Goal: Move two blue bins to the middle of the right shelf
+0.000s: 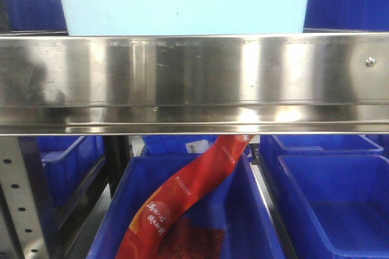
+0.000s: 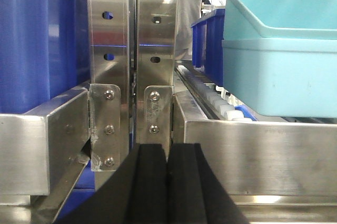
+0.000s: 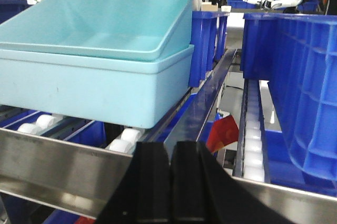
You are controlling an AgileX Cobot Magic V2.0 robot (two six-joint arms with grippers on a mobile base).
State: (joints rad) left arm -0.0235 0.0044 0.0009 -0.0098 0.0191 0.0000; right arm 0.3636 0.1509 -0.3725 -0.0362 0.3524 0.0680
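Two pale blue bins sit nested on the right shelf's roller tracks behind its steel front rail [image 1: 194,82]. The lower bin [image 3: 100,84] rests flat on the white rollers; the upper bin [image 3: 100,21] lies tilted inside it. In the front view the lower bin [image 1: 182,0] stands just above the rail. The left wrist view shows both bins [image 2: 281,61] at the right. My left gripper [image 2: 168,153] is shut and empty, in front of the upright posts [image 2: 131,50]. My right gripper [image 3: 171,153] is shut and empty, at the rail, right of the bins.
Dark blue bins [image 3: 295,82] stand beside and behind the pale bins on the same level. Below the rail, a dark blue bin [image 1: 243,216] holds a red packet [image 1: 182,198]; more dark blue bins [image 1: 334,192] sit to its sides. A perforated post [image 1: 18,198] stands lower left.
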